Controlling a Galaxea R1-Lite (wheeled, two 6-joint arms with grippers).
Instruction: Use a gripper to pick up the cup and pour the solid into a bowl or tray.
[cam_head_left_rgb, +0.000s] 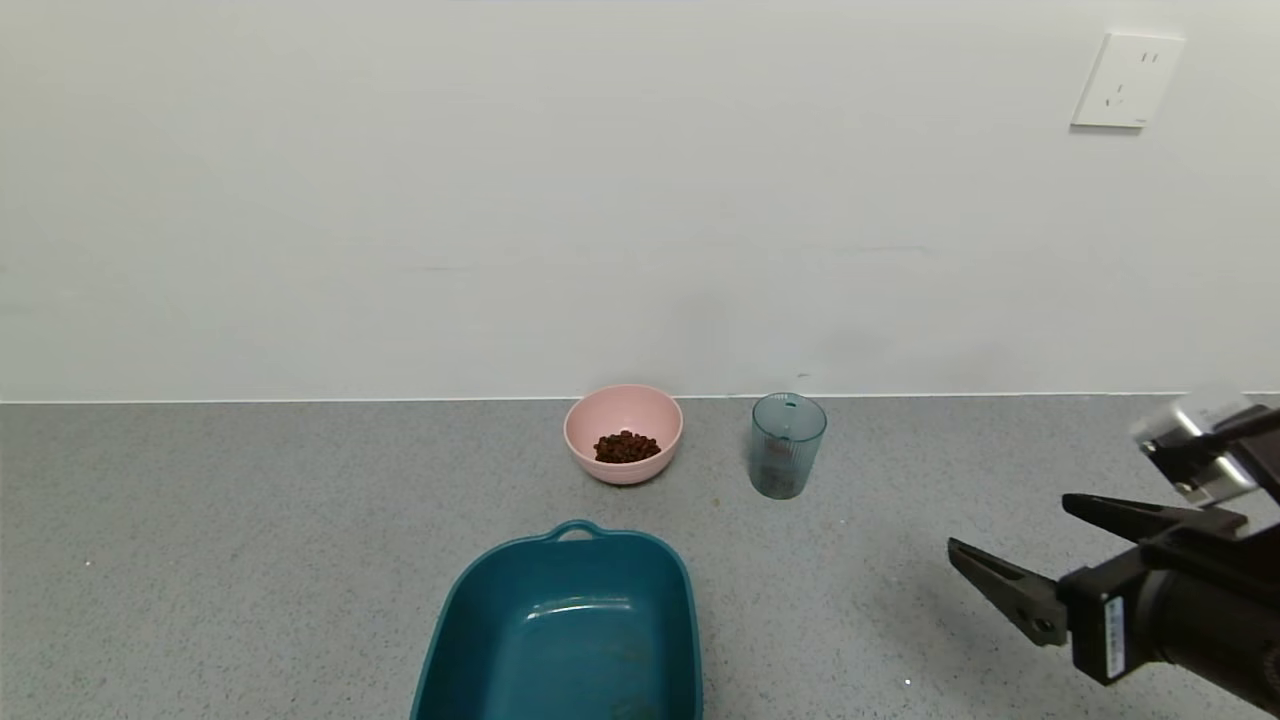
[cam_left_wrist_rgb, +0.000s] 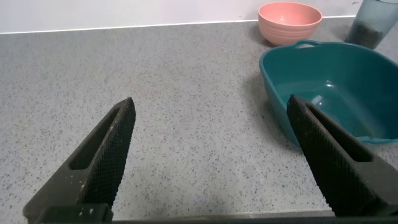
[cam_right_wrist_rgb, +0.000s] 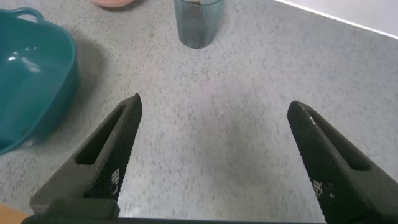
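Hovering right claw (cam_head_left_rgb: 1010, 545): lower right of the head view, above the worktop (cam_head_left_rgb: 200, 560), fingers spread wide with nothing between them.
Cup (cam_head_left_rgb: 787, 445): ribbed blue-grey tumbler standing upright, right of frame centre near the wall, up and to the left of the right claw and well apart from it; in the right wrist view it sits at the top edge, beyond the gap between the fingers.
Solid (cam_head_left_rgb: 627, 447): dark brown pellets heaped in the pink bowl (cam_head_left_rgb: 590, 440).
Pink bowl: just left of the cup, not touching it.
Teal tray (cam_head_left_rgb: 455, 620): bottom centre, in front of the bowl, handle toward the wall.
Left claw (cam_left_wrist_rgb: 211, 155): seen only in its own wrist view, fingers wide apart, holding nothing, over bare worktop with the tray's corner beside one finger.
Writing: a white label on the right claw's body, text too small to read.
Wall socket (cam_head_left_rgb: 1127, 80): upper right.
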